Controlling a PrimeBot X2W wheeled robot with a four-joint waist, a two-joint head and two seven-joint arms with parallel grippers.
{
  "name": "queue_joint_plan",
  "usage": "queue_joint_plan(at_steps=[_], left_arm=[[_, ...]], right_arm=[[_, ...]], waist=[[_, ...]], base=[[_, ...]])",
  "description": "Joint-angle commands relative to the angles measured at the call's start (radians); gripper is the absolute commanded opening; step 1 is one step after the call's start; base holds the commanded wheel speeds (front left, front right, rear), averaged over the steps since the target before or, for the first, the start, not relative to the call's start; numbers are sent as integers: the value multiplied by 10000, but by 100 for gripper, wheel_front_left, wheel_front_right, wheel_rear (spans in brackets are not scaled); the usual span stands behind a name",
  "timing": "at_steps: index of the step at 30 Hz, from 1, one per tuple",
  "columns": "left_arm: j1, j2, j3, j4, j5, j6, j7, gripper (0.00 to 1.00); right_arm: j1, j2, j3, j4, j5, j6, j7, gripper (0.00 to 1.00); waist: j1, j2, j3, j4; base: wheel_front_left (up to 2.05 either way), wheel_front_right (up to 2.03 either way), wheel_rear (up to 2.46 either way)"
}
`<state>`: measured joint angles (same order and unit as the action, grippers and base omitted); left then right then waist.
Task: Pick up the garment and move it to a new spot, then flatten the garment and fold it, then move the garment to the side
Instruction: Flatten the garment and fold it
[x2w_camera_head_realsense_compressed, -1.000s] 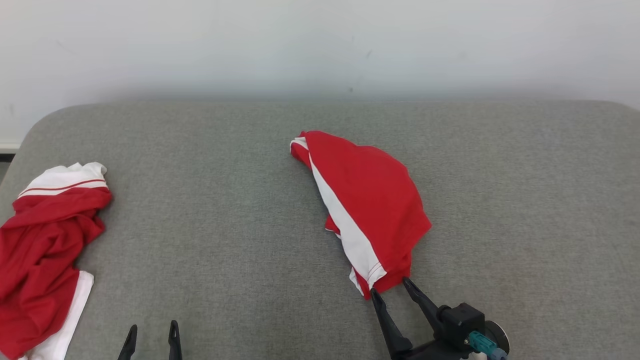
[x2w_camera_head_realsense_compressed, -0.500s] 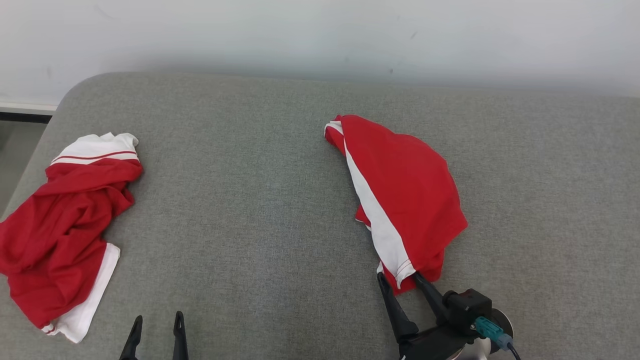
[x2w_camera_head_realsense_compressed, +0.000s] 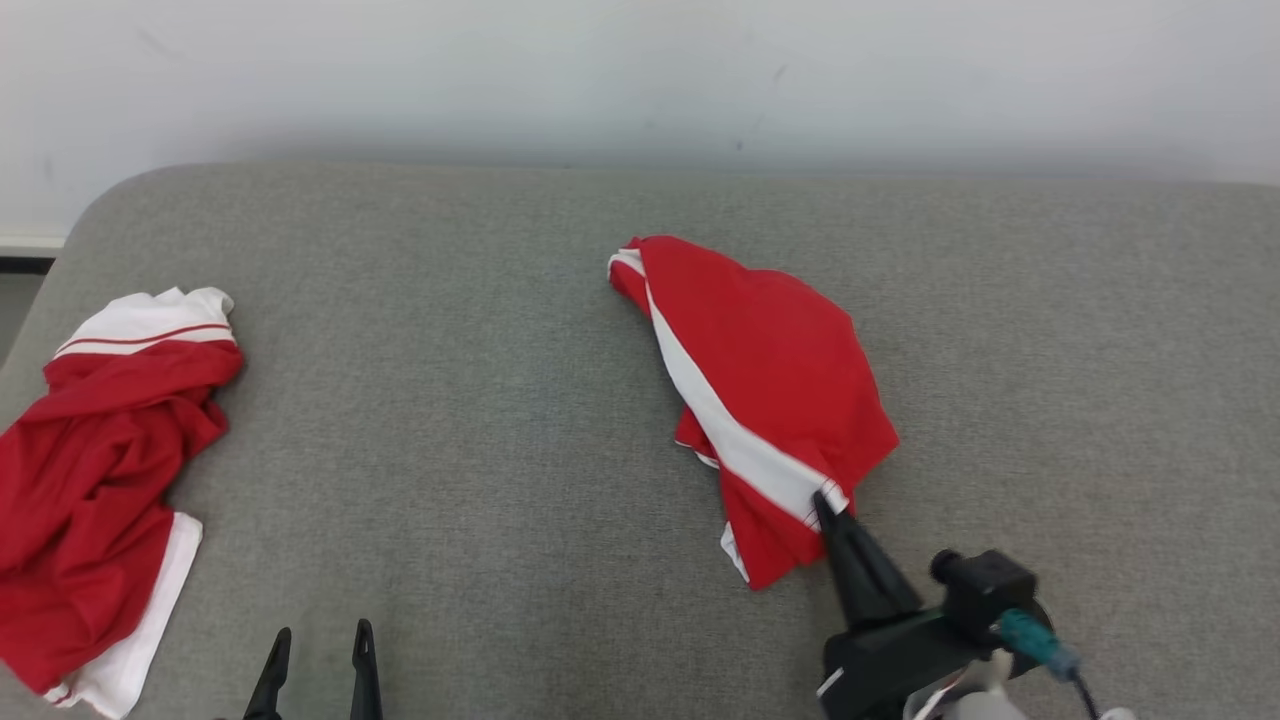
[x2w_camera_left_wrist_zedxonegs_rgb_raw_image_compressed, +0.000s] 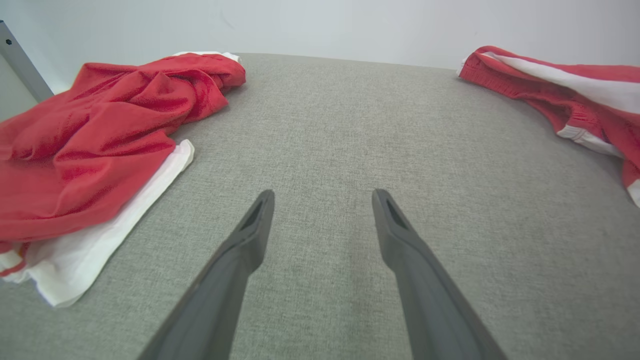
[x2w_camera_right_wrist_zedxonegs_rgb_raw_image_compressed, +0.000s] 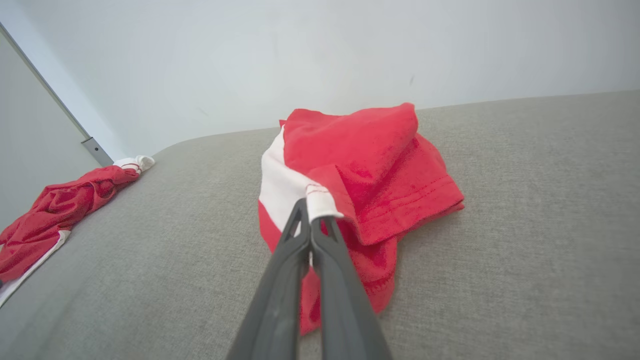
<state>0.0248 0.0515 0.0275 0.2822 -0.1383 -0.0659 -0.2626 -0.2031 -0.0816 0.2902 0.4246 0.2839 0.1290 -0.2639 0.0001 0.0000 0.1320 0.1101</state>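
A pale wall (x2w_camera_head_realsense_compressed: 640, 70) backs the grey fabric-covered desk (x2w_camera_head_realsense_compressed: 450, 420). The red-and-white garment (x2w_camera_head_realsense_compressed: 770, 370) lies crumpled right of centre — the right tool (x2w_camera_head_realsense_compressed: 822, 502) is clamped on its near white-striped hem. The left tool (x2w_camera_head_realsense_compressed: 322, 635) hangs open and empty near the front edge; a second red garment (x2w_camera_head_realsense_compressed: 100, 450) lies at the left. The pick-up is in hand — next, I judge, a lift and carry to bare fabric.

My left gripper (x2w_camera_head_realsense_compressed: 318, 632), two long dark fingers, sits at seven o'clock in the head view, pointing to twelve, jaws wide apart. My right gripper (x2w_camera_head_realsense_compressed: 822, 497) reaches from five o'clock toward eleven, pinched tight on the hem of the red-and-white cloth garment (x2w_camera_head_realsense_compressed: 770, 350).
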Motion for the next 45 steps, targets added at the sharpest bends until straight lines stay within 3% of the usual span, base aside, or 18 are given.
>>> queue_joint_plan(at_steps=[1, 10, 24, 25, 32, 45], left_arm=[[-4, -16, 5, 10, -55, -7, -34, 100], [5, -15, -367, 374, -134, -115, -34, 100], [-98, -17, -759, 474, -36, -213, -34, 100], [-179, -18, -891, 462, -84, -275, -34, 100], [-790, -14, -1436, 372, -32, -432, -34, 100], [-4235, 1, -3029, 1207, -63, -645, -34, 100]], right_arm=[[148, -132, -416, -334, 149, 34, -5, 0], [631, -1110, -1772, -855, 268, 34, -5, 0], [1617, -1804, -2687, 383, 45, 33, -5, 0], [1497, -1738, -2824, 486, -32, 33, -5, 100], [1213, -1453, -3160, 125, -522, 33, -5, 100], [402, -936, -2793, -469, -911, 33, -6, 100]], waist=[[-1, 0, -123, -258], [-1, 0, -382, -849], [-1, 0, -479, -926], [-1, 0, -466, -955], [-1, 0, -273, -1173], [-1, 0, 1116, -2053]], base=[[0, 0, 0], [0, 0, 0], [0, 0, 0], [0, 0, 0], [0, 0, 0], [0, 0, 0]])
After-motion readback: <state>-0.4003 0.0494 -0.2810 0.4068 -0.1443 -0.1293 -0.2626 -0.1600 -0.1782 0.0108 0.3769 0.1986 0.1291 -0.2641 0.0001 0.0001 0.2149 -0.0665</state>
